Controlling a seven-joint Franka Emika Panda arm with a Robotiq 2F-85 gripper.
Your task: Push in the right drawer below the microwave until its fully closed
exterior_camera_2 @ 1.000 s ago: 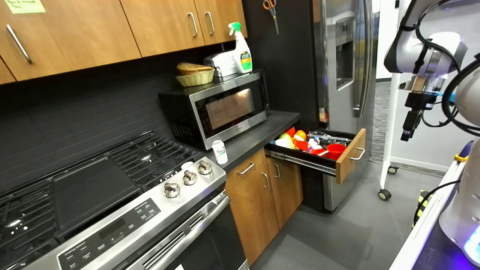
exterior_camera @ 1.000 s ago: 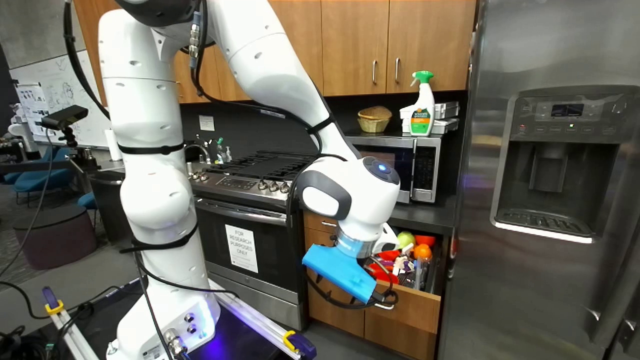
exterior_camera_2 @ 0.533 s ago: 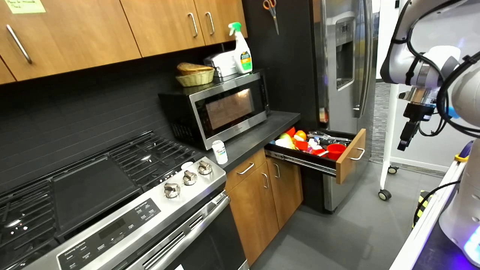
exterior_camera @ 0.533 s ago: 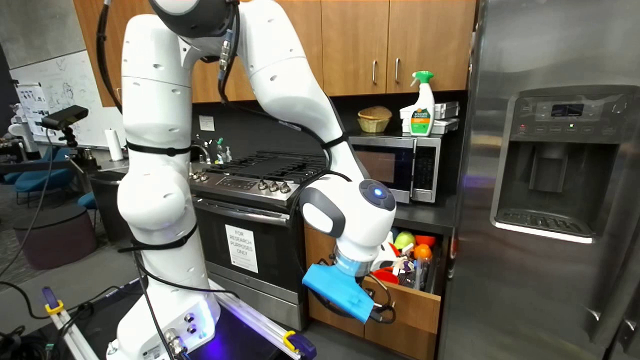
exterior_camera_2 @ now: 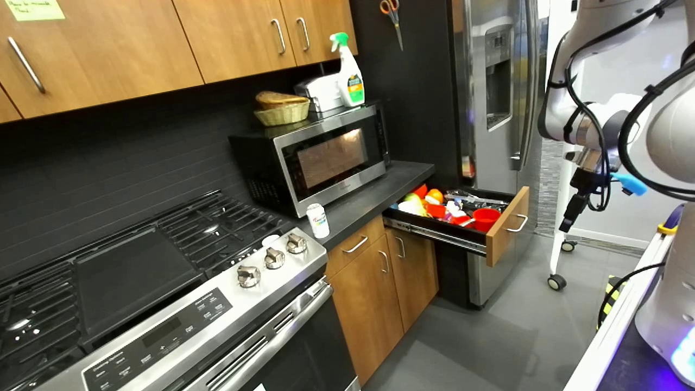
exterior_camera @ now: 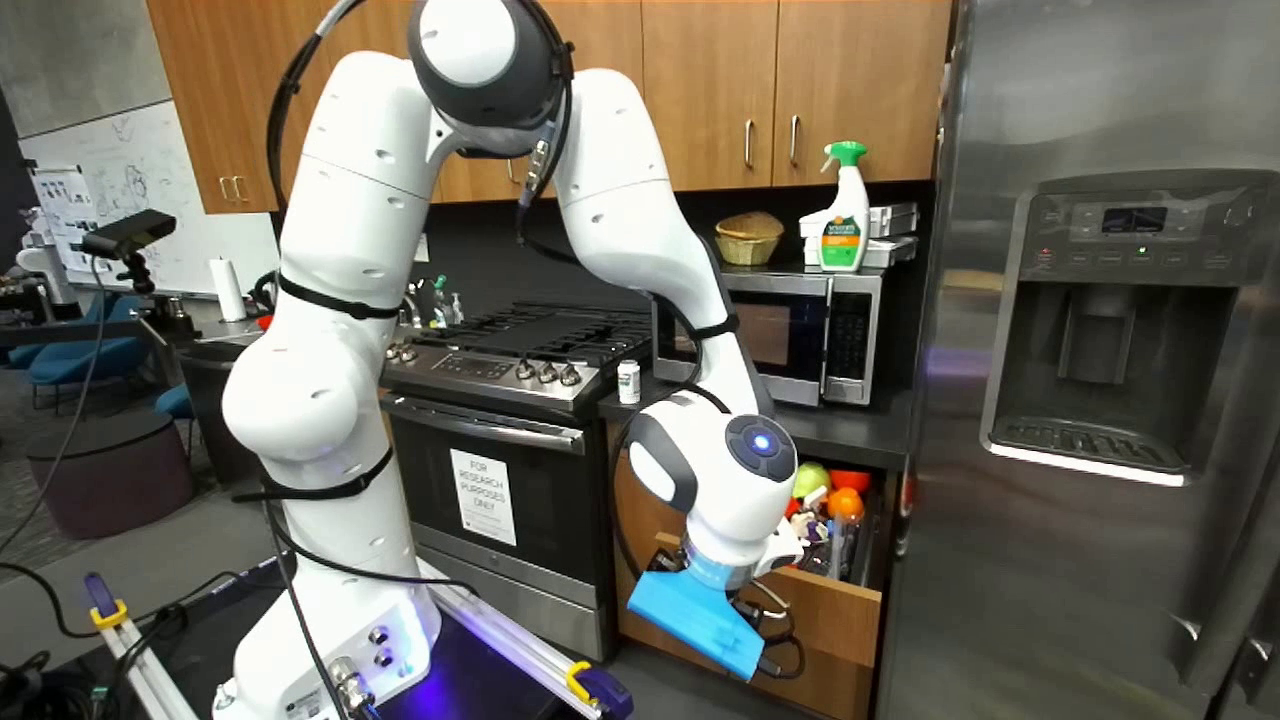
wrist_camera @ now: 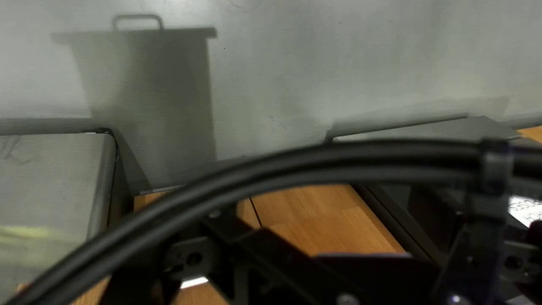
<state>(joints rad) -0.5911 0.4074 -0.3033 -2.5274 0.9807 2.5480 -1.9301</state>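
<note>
- Exterior view: the right drawer (exterior_camera_2: 499,239) stands far out on its metal slide (exterior_camera_2: 434,236), lower than the microwave (exterior_camera_2: 331,163) and to its right, loaded with a red bowl (exterior_camera_2: 485,219), an orange round item (exterior_camera_2: 435,195) and more. The gripper (exterior_camera_2: 567,221) points downward at the microwave's lower right, past the drawer and apart from it; seen side-on, its fingers could be wide or narrow, I cannot tell.
- Exterior view: the drawer's wooden front shows below the microwave, partly covered by the arm (exterior_camera: 630,190) and its blue cover (exterior_camera: 697,615). A spray bottle (exterior_camera: 843,245) and a basket (exterior_camera: 749,250) sit on the microwave; a white container (exterior_camera: 628,382) is near its left corner, the fridge (exterior_camera: 1100,560) to its right.
- Wrist view: a blurred cable (wrist_camera: 381,150) crosses before wood fronts (wrist_camera: 330,220); the gripper's spread is unclear here too.
</note>
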